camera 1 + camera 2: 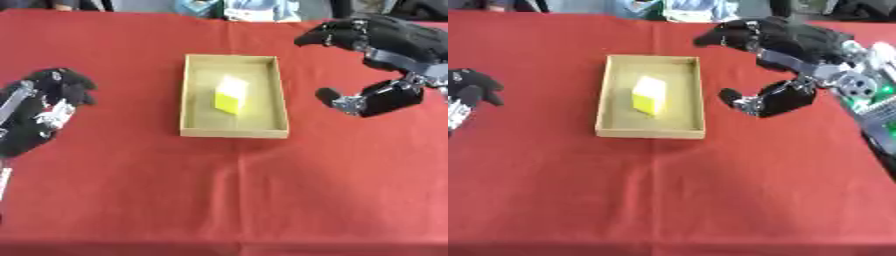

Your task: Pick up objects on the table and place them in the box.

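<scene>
Red table [262, 190], blurred yellow block [231, 95] boxed.

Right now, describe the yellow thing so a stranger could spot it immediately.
Start at the red tablecloth, then find the shallow tan cardboard box lying near its middle. Inside it sits the yellow block, the only thing in the box and the only bright yellow item on the table; the black right hand hangs open to its right, holding nothing.

both hands are mostly black. the right hand [785, 97] has silver metal joints and a green-lit grey wrist part; the left hand [44, 107] carries white and silver pieces.
</scene>
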Motion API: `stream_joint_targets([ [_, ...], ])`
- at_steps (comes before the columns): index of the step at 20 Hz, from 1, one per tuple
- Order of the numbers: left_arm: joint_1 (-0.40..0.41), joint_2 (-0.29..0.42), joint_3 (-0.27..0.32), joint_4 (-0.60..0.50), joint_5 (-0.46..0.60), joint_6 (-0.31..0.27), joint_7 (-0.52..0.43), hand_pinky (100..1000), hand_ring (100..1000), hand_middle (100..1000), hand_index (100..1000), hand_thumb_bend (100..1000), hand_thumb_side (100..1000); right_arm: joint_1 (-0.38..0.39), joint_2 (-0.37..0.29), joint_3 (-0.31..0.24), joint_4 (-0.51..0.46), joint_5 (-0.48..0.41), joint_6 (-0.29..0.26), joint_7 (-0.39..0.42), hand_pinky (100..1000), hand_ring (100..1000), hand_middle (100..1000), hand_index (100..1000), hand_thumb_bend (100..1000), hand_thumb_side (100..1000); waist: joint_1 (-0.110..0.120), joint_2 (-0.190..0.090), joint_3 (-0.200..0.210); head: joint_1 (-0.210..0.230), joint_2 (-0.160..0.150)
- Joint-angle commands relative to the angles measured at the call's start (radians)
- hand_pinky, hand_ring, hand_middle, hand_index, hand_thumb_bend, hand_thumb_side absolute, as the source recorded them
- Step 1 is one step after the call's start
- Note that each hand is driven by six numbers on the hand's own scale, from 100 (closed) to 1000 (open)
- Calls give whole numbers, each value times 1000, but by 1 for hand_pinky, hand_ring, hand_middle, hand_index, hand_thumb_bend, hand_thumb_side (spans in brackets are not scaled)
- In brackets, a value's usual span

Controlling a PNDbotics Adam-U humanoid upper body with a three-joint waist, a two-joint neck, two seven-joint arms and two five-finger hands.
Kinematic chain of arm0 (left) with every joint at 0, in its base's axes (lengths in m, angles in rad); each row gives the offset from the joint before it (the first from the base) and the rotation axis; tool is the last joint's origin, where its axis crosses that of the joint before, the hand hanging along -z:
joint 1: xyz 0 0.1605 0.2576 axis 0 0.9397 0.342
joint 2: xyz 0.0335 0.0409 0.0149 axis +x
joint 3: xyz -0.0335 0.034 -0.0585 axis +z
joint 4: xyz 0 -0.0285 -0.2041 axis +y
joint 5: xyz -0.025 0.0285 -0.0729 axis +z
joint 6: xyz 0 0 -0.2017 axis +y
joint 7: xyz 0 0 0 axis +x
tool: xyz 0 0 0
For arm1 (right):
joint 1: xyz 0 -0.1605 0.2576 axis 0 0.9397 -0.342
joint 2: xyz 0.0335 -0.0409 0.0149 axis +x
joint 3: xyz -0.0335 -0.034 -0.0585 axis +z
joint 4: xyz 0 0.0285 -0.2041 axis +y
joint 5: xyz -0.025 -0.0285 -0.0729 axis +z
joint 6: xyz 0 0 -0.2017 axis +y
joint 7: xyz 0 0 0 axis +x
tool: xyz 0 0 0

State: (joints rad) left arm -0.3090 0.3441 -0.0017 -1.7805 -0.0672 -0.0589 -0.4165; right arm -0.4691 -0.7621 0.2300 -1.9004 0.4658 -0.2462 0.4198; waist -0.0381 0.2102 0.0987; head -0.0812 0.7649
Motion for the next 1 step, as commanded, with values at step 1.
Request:
stream_joint_targets([
  [1, -7, 14, 11, -8, -2, -3, 4, 711, 599, 640, 685, 154, 609, 10, -5, -27, -23, -12, 9, -20, 750, 877, 849, 971, 172, 128, 5, -14, -3, 5, 2],
])
